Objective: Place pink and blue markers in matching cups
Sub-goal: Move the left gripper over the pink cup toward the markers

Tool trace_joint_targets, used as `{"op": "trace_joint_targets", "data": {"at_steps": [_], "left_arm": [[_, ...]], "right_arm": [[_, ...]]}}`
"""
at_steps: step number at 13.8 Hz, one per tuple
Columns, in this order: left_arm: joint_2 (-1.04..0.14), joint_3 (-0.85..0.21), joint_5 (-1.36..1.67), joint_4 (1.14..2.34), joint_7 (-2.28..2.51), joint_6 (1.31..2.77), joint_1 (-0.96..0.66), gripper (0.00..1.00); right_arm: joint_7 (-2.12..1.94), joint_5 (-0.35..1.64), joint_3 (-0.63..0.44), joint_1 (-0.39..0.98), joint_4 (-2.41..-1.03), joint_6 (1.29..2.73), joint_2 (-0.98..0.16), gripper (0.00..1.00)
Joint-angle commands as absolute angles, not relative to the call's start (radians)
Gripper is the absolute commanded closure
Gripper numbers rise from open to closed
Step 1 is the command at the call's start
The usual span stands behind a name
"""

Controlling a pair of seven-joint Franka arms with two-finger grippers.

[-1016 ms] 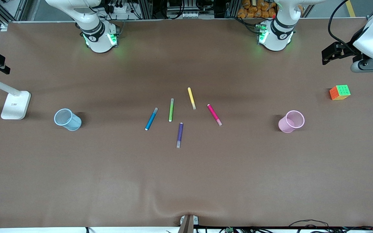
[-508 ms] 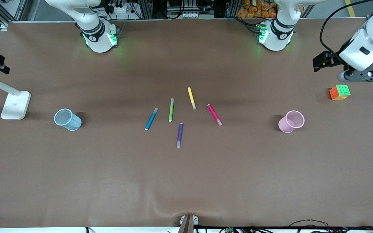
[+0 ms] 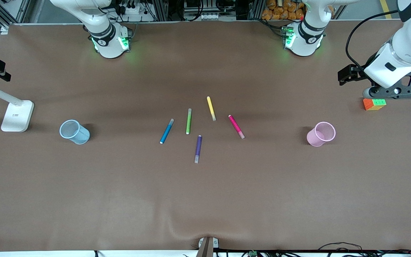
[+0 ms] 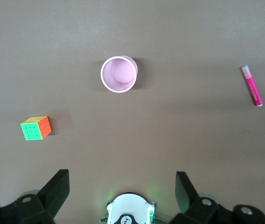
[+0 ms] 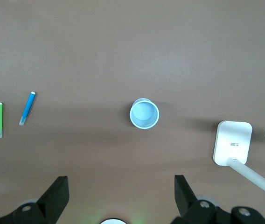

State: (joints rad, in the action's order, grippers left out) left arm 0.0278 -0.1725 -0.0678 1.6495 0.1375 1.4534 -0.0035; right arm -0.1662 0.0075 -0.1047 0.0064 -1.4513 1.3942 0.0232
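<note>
— noting left gripper [image 4: 122, 186] high over the table, fingers spread; right gripper [image 5: 121, 189] likewise spread, empty.
— we find pink marker [image 3: 236, 126] and blue marker [image 3: 167, 131] lying mid-table, well apart from pink cup [image 3: 320, 134] and blue cup [image 3: 74, 131].

You see a counter [image 3: 205, 200] covered in a matt brown sheet, cloth or paper, hard to tell which, with soft wrinkles near the lower edge of the front view. The pink cup [image 3: 320, 134] and blue cup [image 3: 74, 131] look like pale mesh plastic, finely perforated. The pink marker [image 3: 236, 126] and blue marker [image 3: 166, 131] are smooth plastic with translucent caps. At the upper right, the cube [image 3: 374, 104] shows glossy coloured plastic tiles. At the left edge, the lamp base [image 3: 17, 115] is smooth white plastic.
</note>
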Motion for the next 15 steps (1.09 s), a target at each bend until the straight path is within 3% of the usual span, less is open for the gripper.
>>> {"op": "trace_joint_targets", "data": {"at_steps": [1,15], "left_arm": [[0.028,-0.175,-0.072,1.644,0.199,1.457,-0.002,0.00],[-0.052,-0.255,-0.081,1.647,0.296,1.466,-0.009,0.00]], "right_arm": [[-0.173,0.002,-0.101,-0.002,-1.447,1.385,0.023,0.00],[-0.173,0.002,-0.101,-0.006,-1.447,1.381,0.021,0.00]]}}
